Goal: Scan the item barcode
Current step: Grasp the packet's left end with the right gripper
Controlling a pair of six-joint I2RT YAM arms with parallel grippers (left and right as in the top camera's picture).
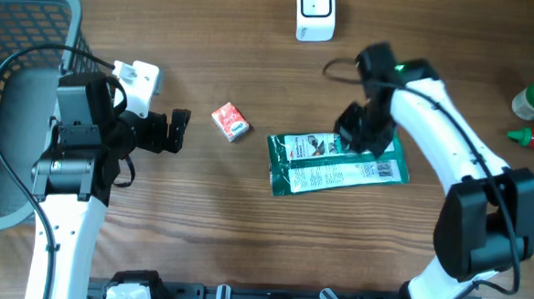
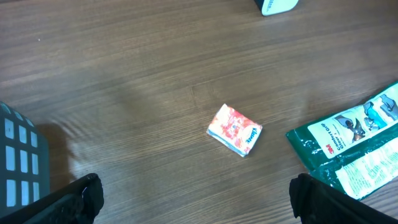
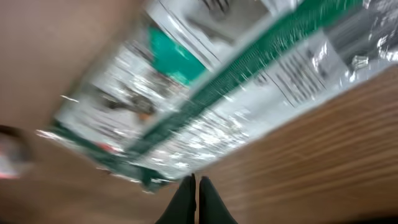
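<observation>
So right now the right end effector is pinched fully closed with nothing between its fingers, tips over the far edge of the shiny green-and-white foil packet, which lies flat on the brown wood-grain surface. The wrist view is pretty blurry, so I can't say whether the tips actually touch the foil. From above, that end effector sits over the packet's far edge. The left end effector is spread wide open, holding nothing, over bare surface. The small red-and-white cardboard box sits just ahead of it, roughly centred between its fingers, and the packet's corner is off to its front right. The white plastic scanner stands well beyond both end effectors
</observation>
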